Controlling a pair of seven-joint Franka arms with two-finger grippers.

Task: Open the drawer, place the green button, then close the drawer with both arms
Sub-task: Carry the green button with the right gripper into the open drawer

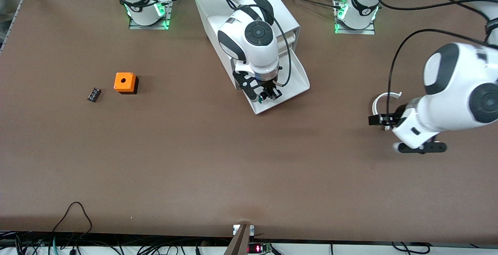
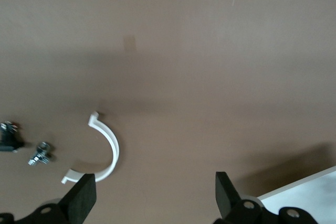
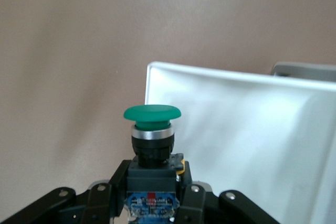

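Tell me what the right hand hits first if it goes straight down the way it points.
Probably the open drawer: the right hand, shut on the button, is over its outer end. Depth is unclear, so it may just clear the rim and meet the table.

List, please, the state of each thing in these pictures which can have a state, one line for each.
drawer: pulled out of the cabinet, open.
button: held over the drawer, not yet set down.
right gripper: shut on the button.
left gripper: open, holds nothing, over the table beside the white ring piece.
orange cube: rests on the table, untouched.
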